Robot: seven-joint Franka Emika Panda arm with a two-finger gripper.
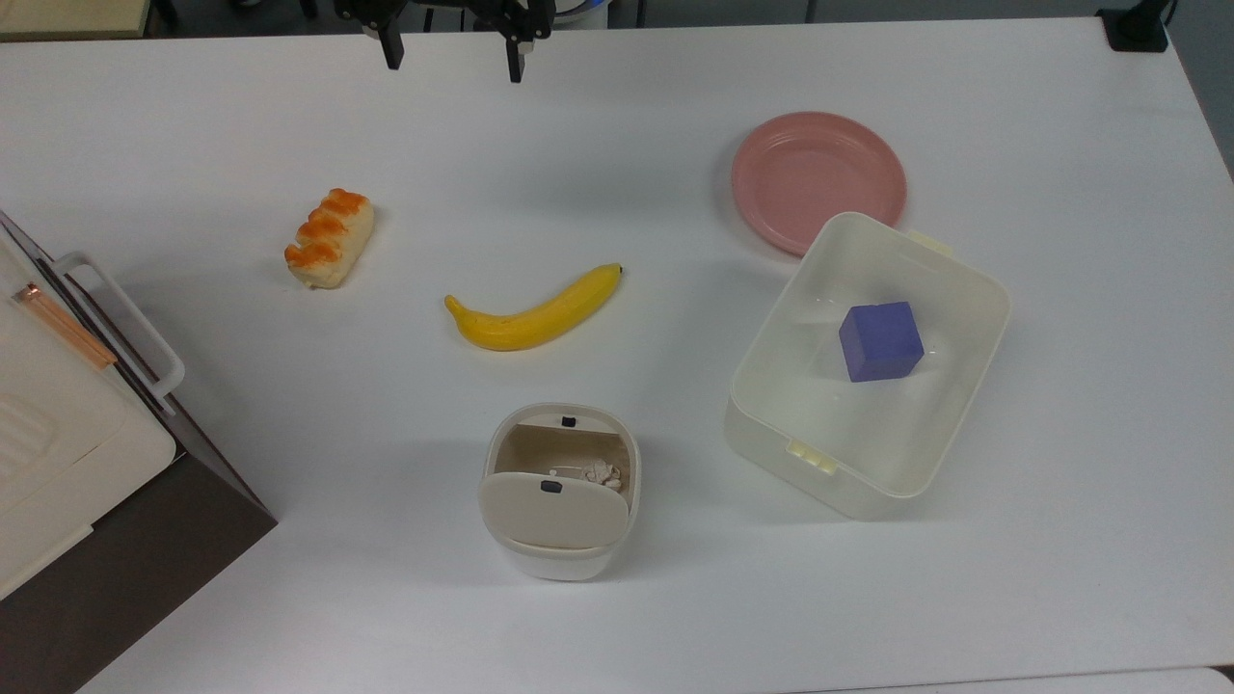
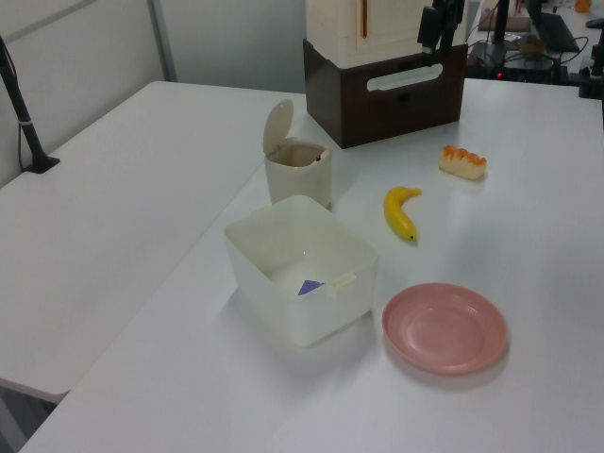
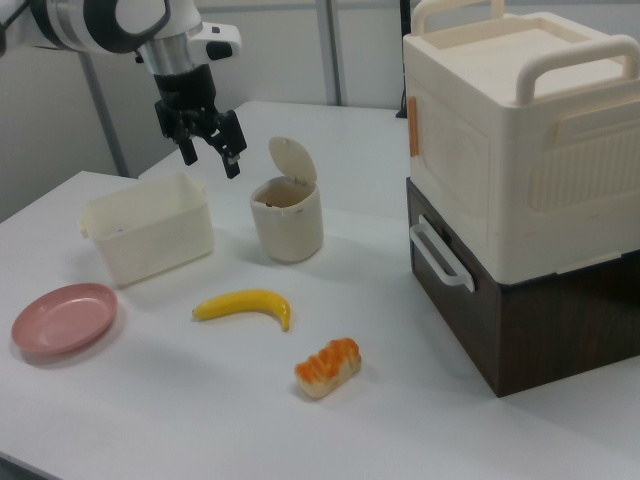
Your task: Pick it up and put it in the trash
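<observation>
The paper wad point(image 1: 603, 472) lies inside the trash bin point(image 1: 559, 569), whose swing lid point(image 1: 552, 509) stands tipped open, so the deposit appears complete. The gripper point(image 1: 450, 60) hangs high above the table's far edge, fingers spread wide, holding nothing.

Three fixed cameras around one white counter point(image 1: 1012, 116)

The top view looks straight down; the left view looks along the counter from the plate point(image 2: 444, 328) end, the right view from the opposite side. All share the bin point(image 1: 559, 492), banana point(image 1: 533, 310) and tub point(image 1: 868, 366).
</observation>
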